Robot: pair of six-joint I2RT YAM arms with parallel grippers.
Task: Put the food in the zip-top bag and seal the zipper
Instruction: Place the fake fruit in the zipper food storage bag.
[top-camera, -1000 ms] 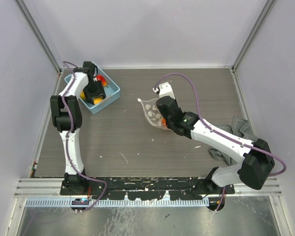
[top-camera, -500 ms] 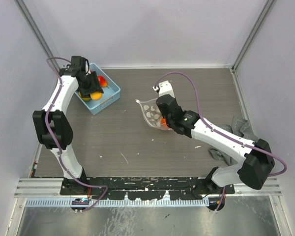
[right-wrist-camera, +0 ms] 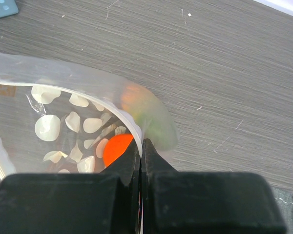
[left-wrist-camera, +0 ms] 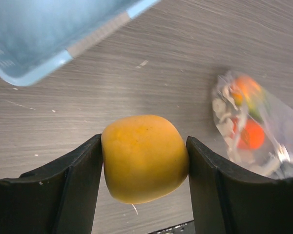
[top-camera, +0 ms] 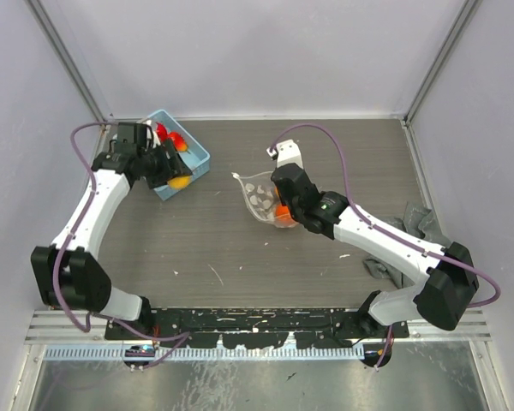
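Observation:
My left gripper [left-wrist-camera: 144, 165] is shut on a yellow-orange toy fruit [left-wrist-camera: 144, 157] and holds it above the table just beside the light-blue basket [top-camera: 197, 157]; the fruit shows in the top view [top-camera: 179, 181] too. Red fruits [top-camera: 173, 139] lie in the basket. My right gripper [right-wrist-camera: 140, 146] is shut on the rim of the clear zip-top bag [right-wrist-camera: 63, 122] and holds its mouth up. The bag [top-camera: 261, 197] is at the table's middle and holds an orange fruit [right-wrist-camera: 117, 148] and a greenish one [right-wrist-camera: 154, 122]. The zipper cannot be told apart.
The basket's corner [left-wrist-camera: 34, 73] is at the top left of the left wrist view. Grey crumpled cloth [top-camera: 420, 221] lies at the table's right edge. Walls and frame posts close in the back and both sides.
My left gripper has lifted the yellow-orange fruit out of the basket and moved right and nearer, over the basket's edge. The right gripper and the bag have shifted only slightly.

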